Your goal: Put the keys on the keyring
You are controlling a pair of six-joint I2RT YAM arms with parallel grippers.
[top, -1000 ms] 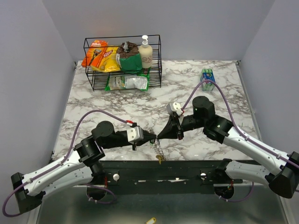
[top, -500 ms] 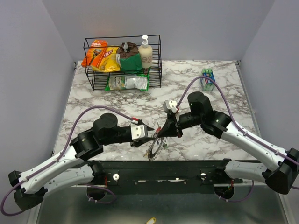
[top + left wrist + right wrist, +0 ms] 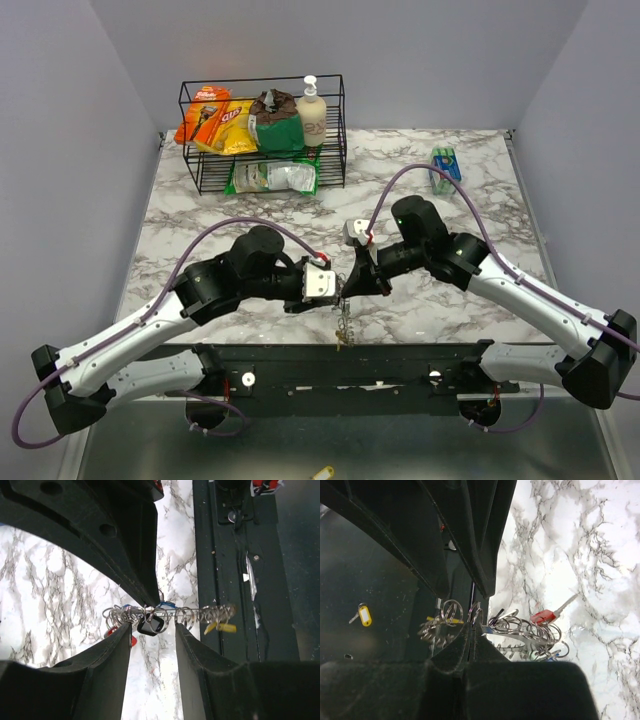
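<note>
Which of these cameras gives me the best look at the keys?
The left wrist view: the keys and their rings stretch in a line across mid-frame, coloured tags visible. The right wrist view shows them bunched, partly in shadow. The top view shows only a tiny dangling chain.

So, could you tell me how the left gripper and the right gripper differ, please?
The left gripper is open, jaws either side of the key bunch; the right gripper is shut, pinching one of its rings. The left points rightward, the right leftward. Both meet at the bunch.
</note>
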